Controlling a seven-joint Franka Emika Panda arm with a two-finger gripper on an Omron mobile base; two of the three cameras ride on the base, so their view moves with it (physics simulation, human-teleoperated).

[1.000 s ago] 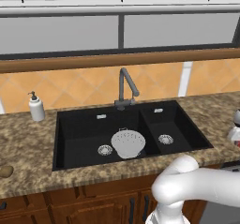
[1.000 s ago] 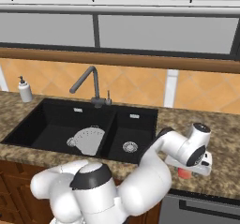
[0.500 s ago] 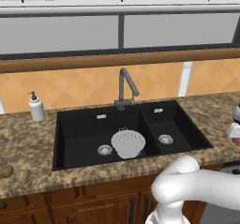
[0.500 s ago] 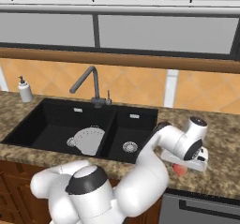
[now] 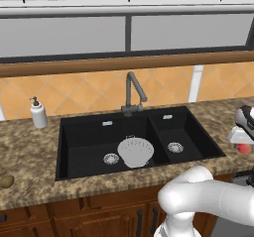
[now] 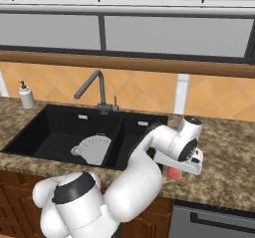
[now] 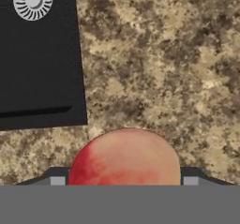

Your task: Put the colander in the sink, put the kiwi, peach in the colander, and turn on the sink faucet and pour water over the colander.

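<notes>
A: What is nearest to the camera on the hand?

B: The peach (image 7: 125, 157). It sits right at the gripper (image 6: 174, 171), between the two dark finger parts, and the speckled counter (image 7: 164, 68) is below it. In the right base view the peach shows as a red spot under the white hand, over the counter's front edge, to the right of the sink (image 6: 60, 132).

A: Are the fingers clamped on it?

B: The fruit is between them and seems to touch both sides, so I read them as closed on the peach. The tips themselves are mostly hidden.

A: And the colander?

B: The colander (image 5: 135, 150) is inside the large basin, near the divider to the small basin, beside the round silver drain (image 5: 111, 158). It looks tilted, with its perforated side toward the back.

A: Where is the kiwi?

B: The kiwi (image 5: 6, 181) lies on the counter near its left front corner, well apart from the sink.

A: What is farther back?

B: The sink faucet (image 5: 133, 93) stands at the back edge of the sink, behind the divider. The soap bottle (image 5: 38, 113) stands near the counter's back left, against the tiled wall (image 5: 89, 89).
</notes>
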